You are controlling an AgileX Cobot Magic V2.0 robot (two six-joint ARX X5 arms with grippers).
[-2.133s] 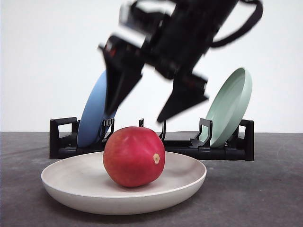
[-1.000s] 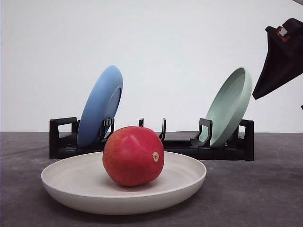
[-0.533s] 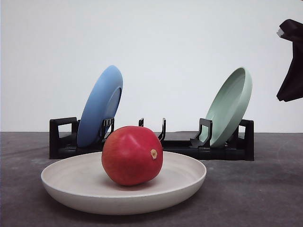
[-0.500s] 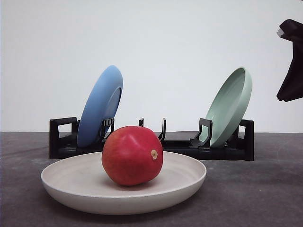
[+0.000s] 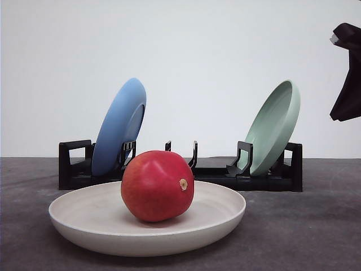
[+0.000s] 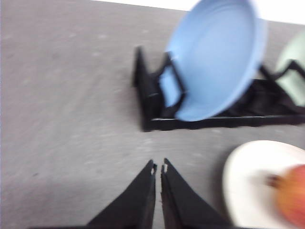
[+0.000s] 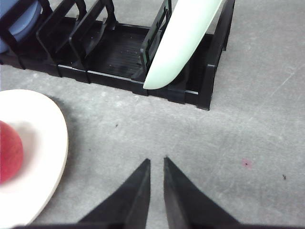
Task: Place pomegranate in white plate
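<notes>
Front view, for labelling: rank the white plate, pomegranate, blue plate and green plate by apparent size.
1. white plate, nearest
2-3. blue plate and green plate look alike
4. pomegranate

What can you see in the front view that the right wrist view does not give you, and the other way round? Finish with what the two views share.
Front view alone: the whole pomegranate with its tan stem nub, resting inside the white plate, and the blue plate leaning at an angle in the black rack.

Right wrist view alone: both fingertips of the right end effector, almost together and empty above bare grey table, with a small pink mark on the surface nearby.

Shared: part of the right end effector, pomegranate, white plate, rack, blue plate and the pale green plate standing in the rack.
</notes>
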